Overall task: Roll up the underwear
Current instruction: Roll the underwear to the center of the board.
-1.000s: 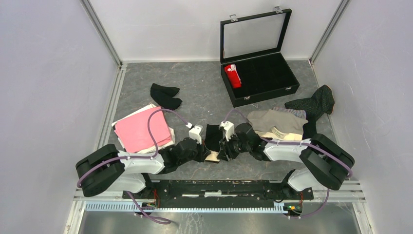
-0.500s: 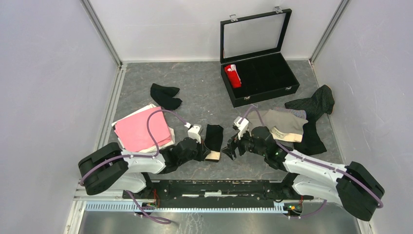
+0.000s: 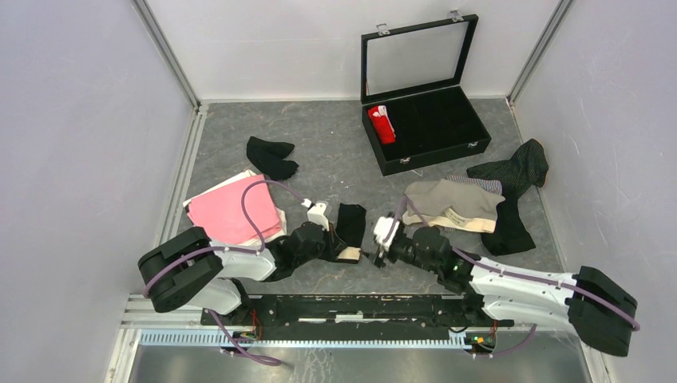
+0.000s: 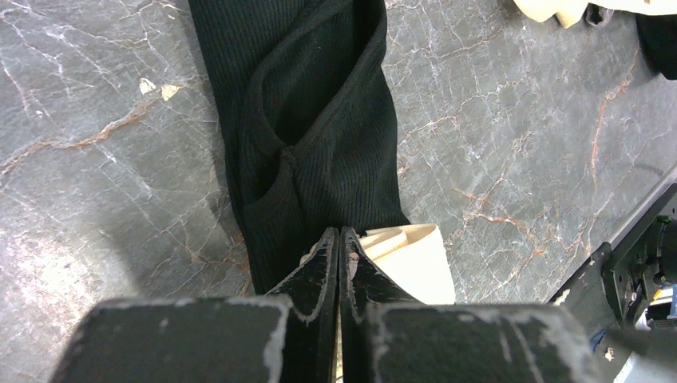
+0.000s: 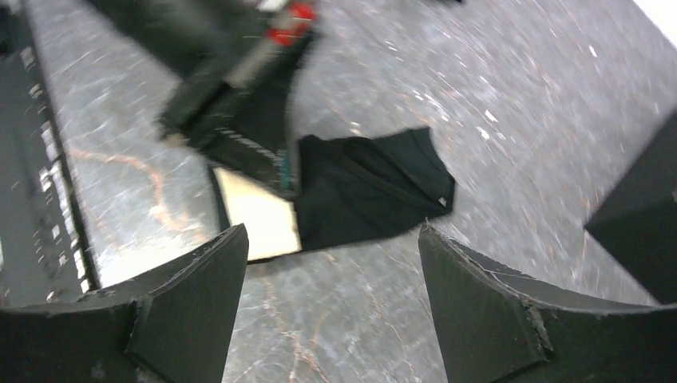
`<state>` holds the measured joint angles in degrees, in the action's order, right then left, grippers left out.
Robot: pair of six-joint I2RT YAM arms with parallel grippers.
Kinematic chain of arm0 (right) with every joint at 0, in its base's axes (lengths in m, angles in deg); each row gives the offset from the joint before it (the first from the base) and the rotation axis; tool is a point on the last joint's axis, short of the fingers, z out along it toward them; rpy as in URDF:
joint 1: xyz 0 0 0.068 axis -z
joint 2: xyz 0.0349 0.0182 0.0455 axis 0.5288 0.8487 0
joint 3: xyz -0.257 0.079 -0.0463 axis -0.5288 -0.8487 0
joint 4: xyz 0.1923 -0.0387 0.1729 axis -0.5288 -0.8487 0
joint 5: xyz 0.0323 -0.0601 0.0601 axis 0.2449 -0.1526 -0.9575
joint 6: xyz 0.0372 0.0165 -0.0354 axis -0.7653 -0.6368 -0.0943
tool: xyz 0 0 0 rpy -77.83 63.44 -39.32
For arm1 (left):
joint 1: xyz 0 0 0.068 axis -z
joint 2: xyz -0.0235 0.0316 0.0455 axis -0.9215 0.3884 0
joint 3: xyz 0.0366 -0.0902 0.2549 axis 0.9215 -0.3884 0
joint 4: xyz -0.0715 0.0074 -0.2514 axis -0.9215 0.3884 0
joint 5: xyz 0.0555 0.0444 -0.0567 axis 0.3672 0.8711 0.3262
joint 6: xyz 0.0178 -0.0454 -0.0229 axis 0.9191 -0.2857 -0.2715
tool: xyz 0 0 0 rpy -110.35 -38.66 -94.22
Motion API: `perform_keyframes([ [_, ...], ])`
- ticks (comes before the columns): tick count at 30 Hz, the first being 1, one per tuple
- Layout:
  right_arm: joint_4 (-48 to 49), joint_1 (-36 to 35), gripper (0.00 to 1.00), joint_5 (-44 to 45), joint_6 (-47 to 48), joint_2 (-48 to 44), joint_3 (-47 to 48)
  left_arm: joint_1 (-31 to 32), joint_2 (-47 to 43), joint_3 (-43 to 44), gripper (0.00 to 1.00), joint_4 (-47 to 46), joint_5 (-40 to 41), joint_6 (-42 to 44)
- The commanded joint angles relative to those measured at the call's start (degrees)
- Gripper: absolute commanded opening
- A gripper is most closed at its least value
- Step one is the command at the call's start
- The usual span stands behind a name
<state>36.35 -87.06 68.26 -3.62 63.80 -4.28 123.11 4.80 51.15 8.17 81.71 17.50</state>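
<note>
The folded black underwear [image 3: 350, 222] lies near-centre on the worktop [image 3: 319, 159], long axis running near to far, its pale near end at the tips of the left end effector [image 4: 339, 239], which is pressed shut, while the right end effector [image 5: 331, 233], spread wide and empty, faces it from just right.

The grey marbled table [image 3: 335, 159] carries 1 open black case [image 3: 435, 156]. Left of the case lies a crumpled black garment [image 3: 270, 157]. Nearer than the case lie a pink garment [image 3: 235, 211], a folded black garment [image 3: 350, 223] and a beige pile [image 3: 451, 203]. Right of it lies pinstriped cloth [image 3: 517, 169].
</note>
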Motion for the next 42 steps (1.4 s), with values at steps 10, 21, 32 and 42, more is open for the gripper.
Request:
perform_keyframes([
  [10,1.1,-22.3,0.81,16.1,32.2,14.3,6.1,-0.6,4.0,-1.4,0.02,9.8,-1.7,0.0],
  [21,7.9,-26.9,0.71,23.1,35.5,27.1,9.4,-0.9,5.3,-1.2,0.02,9.1,-3.0,0.2],
  [32,14.8,-26.9,0.61,26.6,37.3,34.5,8.1,-1.0,6.1,-0.9,0.02,8.8,-3.7,0.3],
  [42,16.8,-26.8,0.39,27.9,37.0,37.4,7.1,-1.0,6.3,-1.2,0.02,8.1,-3.2,-0.1],
])
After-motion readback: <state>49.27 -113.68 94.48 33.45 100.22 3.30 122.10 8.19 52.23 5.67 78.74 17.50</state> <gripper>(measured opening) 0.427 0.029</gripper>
